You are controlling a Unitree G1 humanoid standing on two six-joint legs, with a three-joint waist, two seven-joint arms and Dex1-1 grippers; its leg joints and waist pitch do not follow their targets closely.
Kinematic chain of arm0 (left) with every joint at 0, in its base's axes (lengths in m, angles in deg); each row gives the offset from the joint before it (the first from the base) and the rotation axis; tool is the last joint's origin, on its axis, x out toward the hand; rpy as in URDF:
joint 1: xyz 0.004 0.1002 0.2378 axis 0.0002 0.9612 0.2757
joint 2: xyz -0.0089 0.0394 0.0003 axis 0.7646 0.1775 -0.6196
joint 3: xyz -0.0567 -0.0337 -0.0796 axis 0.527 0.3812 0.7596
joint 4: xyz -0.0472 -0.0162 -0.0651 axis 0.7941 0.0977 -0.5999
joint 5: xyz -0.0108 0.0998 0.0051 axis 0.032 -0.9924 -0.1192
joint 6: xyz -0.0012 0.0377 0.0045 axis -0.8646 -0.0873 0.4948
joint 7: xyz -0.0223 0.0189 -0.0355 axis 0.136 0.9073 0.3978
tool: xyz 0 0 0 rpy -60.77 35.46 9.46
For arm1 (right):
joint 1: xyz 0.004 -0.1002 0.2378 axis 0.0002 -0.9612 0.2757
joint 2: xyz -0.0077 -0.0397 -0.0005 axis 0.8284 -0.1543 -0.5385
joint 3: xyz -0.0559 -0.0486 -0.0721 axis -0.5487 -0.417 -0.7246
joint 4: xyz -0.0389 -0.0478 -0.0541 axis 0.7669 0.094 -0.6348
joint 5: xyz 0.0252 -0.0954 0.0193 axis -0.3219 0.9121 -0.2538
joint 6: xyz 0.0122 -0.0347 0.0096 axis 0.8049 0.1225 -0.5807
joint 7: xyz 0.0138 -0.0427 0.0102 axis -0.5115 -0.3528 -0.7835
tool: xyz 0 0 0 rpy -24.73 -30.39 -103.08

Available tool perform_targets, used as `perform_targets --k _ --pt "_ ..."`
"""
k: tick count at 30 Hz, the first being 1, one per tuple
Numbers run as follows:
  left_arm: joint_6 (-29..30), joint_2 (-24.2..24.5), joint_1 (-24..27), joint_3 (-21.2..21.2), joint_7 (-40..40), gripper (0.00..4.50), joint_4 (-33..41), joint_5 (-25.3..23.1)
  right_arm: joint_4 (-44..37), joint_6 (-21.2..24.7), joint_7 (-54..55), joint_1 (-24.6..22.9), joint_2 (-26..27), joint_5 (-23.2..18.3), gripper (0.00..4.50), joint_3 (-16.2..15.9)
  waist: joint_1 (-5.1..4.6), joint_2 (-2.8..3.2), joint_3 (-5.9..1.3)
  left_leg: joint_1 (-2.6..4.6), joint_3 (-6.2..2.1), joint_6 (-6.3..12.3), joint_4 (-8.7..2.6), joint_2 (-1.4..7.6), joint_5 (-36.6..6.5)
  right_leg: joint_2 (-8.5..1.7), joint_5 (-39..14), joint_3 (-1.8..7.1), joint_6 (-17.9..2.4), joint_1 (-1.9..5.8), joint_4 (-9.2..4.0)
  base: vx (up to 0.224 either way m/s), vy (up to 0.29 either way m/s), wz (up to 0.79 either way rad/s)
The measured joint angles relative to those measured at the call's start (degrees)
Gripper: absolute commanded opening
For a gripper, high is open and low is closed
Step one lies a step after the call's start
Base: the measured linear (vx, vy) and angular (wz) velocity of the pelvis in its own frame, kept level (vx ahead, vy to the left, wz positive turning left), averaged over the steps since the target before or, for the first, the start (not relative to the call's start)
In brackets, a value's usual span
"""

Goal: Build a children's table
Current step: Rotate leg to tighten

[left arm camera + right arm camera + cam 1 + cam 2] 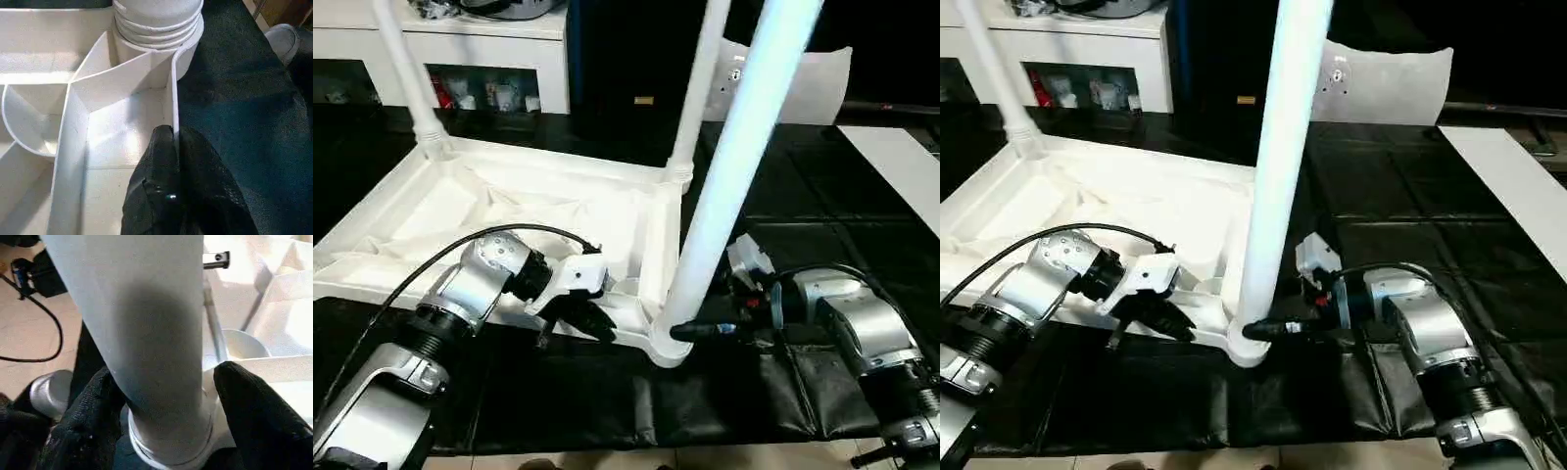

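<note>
Ribbed white plastic top (509, 211) bears tapered tube leg (724, 186).

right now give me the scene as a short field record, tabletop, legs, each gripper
tabletop: upside down on the black mat, ribbed underside up
legs fitted: three upright in corner sockets, counting the near leg
left gripper: shut, pinching the tabletop's rim wall
right gripper: fingers on either side of the near leg's base, grip unclear

Silver forearms (475, 284), black cables, black pincer fingers (171, 191)
</note>
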Motion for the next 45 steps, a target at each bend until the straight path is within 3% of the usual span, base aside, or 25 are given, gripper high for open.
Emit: perform_targets --k 8,16,19,24,27,30,33,40,45 --pt "-0.48 -0.04 -0.06 -0.05 -0.14 0.00 -0.03 0.02 -0.44 1.76 -0.80 -0.01 -0.18 -0.66 2.10 -0.03 0.01 -0.01 0.00 0.00 -0.01 0.00 0.01 0.00 0.00 0.00 -0.02 0.00 0.03 0.01 0.00 0.000 0.000 0.00" --pt "4.35 -1.12 -0.13 0.64 1.79 0.00 0.05 0.36 -5.37 7.99 4.99 -2.87 0.96 -2.01 2.00 2.02 0.09 -0.01 -0.01 0.04 -0.01 -0.02 0.02 0.00 0.01 -0.01 -0.11 0.00 0.21 0.16 0.02 0.000 0.000 0.00" --pt "11.00 -2.47 -0.17 1.95 7.53 0.00 0.64 -1.01 -6.77 9.70 13.60 -4.10 3.96 -0.25 2.00 4.05 -0.59 -0.04 -0.01 0.20 -0.02 -0.39 0.03 0.00 -0.05 0.00 -0.17 -0.01 0.32 0.37 0.02 0.000 0.000 0.00" --pt "21.13 -7.63 -0.50 4.76 18.81 0.00 1.70 -2.91 -6.40 11.39 31.30 -4.15 11.59 3.43 1.97 9.50 -3.79 -0.12 -0.01 0.14 -0.04 -0.38 0.12 -0.03 0.04 0.01 -0.16 -0.05 0.35 0.37 -0.34 0.000 0.000 0.00" --pt "24.43 -10.93 -0.73 6.04 25.12 0.00 1.58 -3.60 -6.44 12.56 42.37 -3.46 16.61 5.54 1.96 11.55 -5.01 -0.19 -0.06 0.15 -0.06 -0.37 0.09 -0.03 0.04 0.01 -0.14 -0.07 0.36 0.35 -0.38 0.000 0.000 0.00" --pt "26.16 -14.53 -1.89 6.95 31.97 0.00 0.31 -4.87 -6.36 13.50 54.48 -2.14 22.36 8.24 1.96 13.65 -5.21 -0.16 -0.06 0.09 -0.12 -0.38 0.02 -0.03 0.04 0.04 -0.12 -0.09 0.36 0.31 -0.34 0.000 0.000 0.00" --pt "26.39 -15.50 -1.94 7.18 33.94 0.00 0.28 -4.88 -6.11 11.62 57.96 -2.19 23.89 9.06 2.65 13.76 -5.10 -0.15 -0.07 0.05 -0.12 -0.34 -0.12 -0.04 -0.01 0.04 -0.09 -0.08 0.34 0.30 -0.34 0.000 0.000 0.00" --pt "26.26 -15.47 -2.02 7.17 34.12 0.00 0.53 -4.88 -6.74 10.04 58.80 -3.00 25.27 9.25 3.21 13.80 -5.01 -0.14 -0.05 0.04 -0.10 -0.27 -0.34 -0.05 -0.05 0.04 -0.06 -0.07 0.30 0.25 -0.35 0.000 0.000 0.00" --pt "23.64 -13.15 -1.88 5.86 30.95 0.00 0.59 -4.52 -8.43 8.96 54.08 -4.87 22.30 8.95 3.73 11.47 -5.02 -0.10 -0.03 0.06 -0.10 -0.28 -0.35 -0.04 -0.05 0.06 -0.08 -0.07 0.33 0.25 -0.34 0.000 0.000 0.00"
